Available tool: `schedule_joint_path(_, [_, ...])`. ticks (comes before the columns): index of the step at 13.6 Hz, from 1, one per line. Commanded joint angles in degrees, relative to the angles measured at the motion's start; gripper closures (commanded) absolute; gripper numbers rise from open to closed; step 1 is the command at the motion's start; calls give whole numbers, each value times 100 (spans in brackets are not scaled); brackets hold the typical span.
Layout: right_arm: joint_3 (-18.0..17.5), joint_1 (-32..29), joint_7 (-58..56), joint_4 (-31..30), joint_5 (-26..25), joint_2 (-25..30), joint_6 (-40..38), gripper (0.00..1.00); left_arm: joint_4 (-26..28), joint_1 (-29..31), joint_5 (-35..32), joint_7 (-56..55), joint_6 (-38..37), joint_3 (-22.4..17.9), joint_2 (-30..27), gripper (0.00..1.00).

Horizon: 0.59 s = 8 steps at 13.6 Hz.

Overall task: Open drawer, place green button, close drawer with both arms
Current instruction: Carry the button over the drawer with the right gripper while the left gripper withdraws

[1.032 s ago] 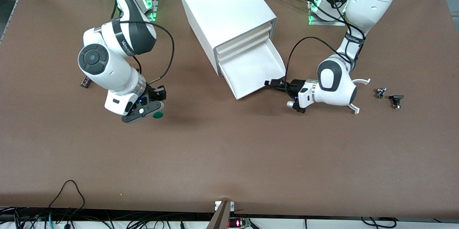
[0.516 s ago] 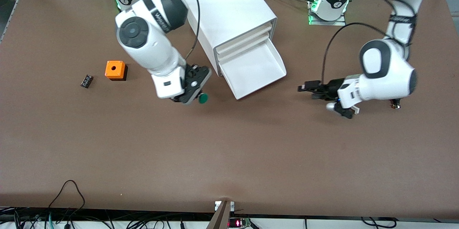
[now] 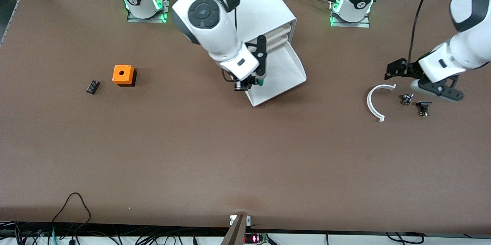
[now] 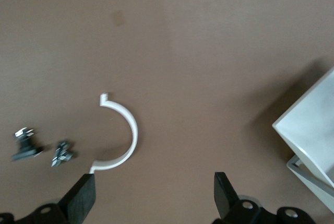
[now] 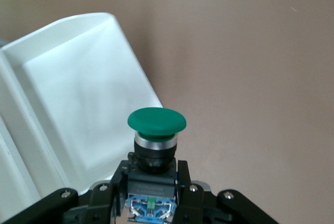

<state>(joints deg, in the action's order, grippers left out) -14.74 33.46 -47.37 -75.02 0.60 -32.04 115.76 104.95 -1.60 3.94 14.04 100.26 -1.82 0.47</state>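
The white cabinet (image 3: 245, 11) stands at the table's middle back, and its lowest drawer (image 3: 278, 70) is pulled out and empty. My right gripper (image 3: 256, 82) is shut on the button (image 3: 260, 82) and holds it over the drawer's front rim. In the right wrist view the green cap (image 5: 156, 121) stands above the gripper (image 5: 152, 182), with the drawer tray (image 5: 68, 104) beside it. My left gripper (image 3: 395, 68) is open and empty, up over the table toward the left arm's end; it also shows in the left wrist view (image 4: 155, 190).
A white arc-shaped clip (image 3: 374, 103) and two small metal parts (image 3: 406, 99) (image 3: 423, 107) lie under and beside the left gripper. An orange box with a hole (image 3: 123, 74) and a small black part (image 3: 92, 86) lie toward the right arm's end.
My right arm carried the button from the right arm's end of the table to the open drawer's front. My left arm drew away from the drawer toward its own end.
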Motion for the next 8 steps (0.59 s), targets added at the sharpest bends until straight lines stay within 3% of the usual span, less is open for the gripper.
schedule_joint_path(1, [24,484,-299,251,-445,-294,69,71,-502,-59,-585,-323,-358,-107,68,0])
schedule_joint_path(6, [24,810,-581,243,-981,-724,61,71,-722,-121,-587,-244,-350,-266,111,0])
schedule_joint_path(8, [24,924,-563,234,-1131,-883,70,71,-731,-129,-666,586,-227,-319,111,0])
